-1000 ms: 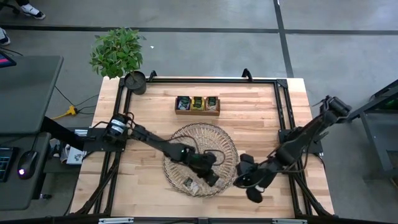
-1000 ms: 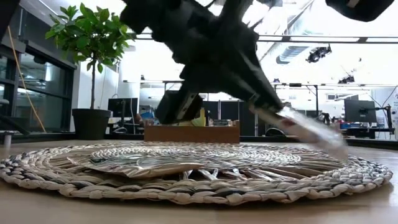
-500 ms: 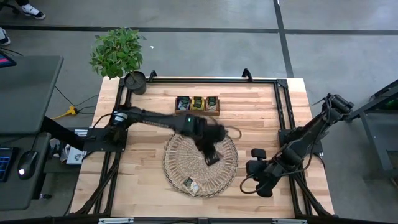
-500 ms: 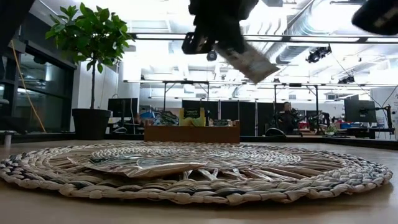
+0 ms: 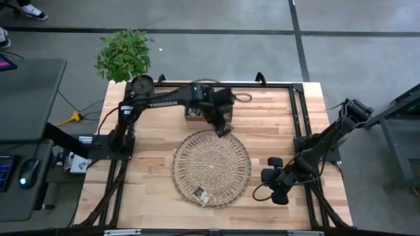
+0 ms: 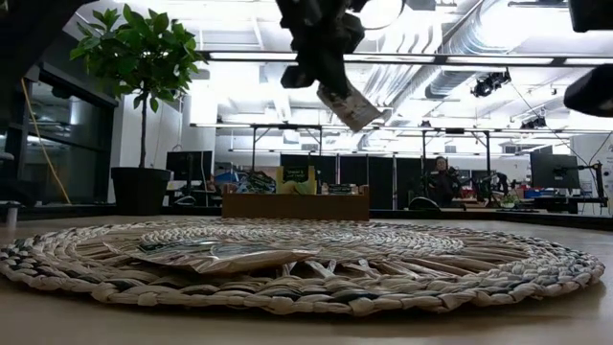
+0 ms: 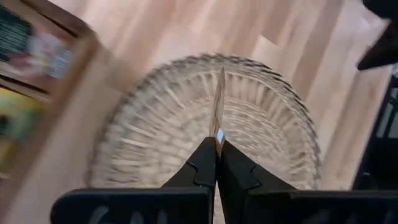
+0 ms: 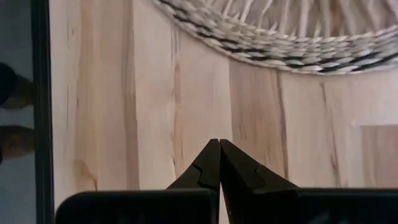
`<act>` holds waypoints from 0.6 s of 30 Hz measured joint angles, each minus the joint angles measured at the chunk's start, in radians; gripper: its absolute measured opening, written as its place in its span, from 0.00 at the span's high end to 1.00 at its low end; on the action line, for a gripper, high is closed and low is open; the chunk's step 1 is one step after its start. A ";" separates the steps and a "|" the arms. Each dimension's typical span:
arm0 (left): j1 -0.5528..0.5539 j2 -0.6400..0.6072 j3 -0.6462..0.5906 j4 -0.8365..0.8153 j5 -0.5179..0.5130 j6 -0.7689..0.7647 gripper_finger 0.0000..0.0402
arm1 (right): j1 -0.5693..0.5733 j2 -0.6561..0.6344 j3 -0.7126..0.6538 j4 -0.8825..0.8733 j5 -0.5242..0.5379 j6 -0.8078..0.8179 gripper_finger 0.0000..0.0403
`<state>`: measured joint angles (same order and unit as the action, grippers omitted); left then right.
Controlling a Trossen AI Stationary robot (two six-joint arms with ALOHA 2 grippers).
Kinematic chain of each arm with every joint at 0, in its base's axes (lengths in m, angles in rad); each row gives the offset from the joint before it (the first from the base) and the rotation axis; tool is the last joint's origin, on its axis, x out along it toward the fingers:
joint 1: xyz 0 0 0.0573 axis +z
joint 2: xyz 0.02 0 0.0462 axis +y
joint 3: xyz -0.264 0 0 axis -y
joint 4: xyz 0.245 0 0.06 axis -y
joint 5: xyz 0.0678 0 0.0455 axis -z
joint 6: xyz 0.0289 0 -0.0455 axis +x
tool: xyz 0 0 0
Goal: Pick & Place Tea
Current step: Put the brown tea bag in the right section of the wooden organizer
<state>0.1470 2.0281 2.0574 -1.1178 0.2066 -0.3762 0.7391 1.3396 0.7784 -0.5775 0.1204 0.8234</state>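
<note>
Overhead: straight down on the whole table [image 5: 275,124], both arms and the floor around it. Low: at table-top height, level across the woven tray [image 6: 306,273] toward the wooden box [image 6: 295,204] and the room behind, very near the tray's rim. Left wrist: down past own fingers [image 7: 202,171] onto the same tray [image 7: 155,143], box corner [image 7: 37,56] at the edge. Right wrist: close above bare table [image 8: 205,93], only the tray's edge [image 8: 280,43] in frame. Tray shared by all four.
</note>
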 joint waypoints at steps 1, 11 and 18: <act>0.017 0.000 0.003 -0.002 -0.005 0.019 1.00 | 0.000 0.000 -0.009 0.013 -0.004 -0.009 1.00; 0.171 0.000 0.005 -0.008 -0.016 0.259 1.00 | -0.097 0.000 -0.042 0.081 -0.025 -0.025 1.00; 0.249 0.001 0.005 -0.008 -0.017 0.465 1.00 | -0.219 0.000 -0.042 0.119 -0.033 -0.011 1.00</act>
<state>0.3964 2.0288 2.0624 -1.1260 0.1898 0.0884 0.5206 1.3396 0.7364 -0.4582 0.0875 0.8122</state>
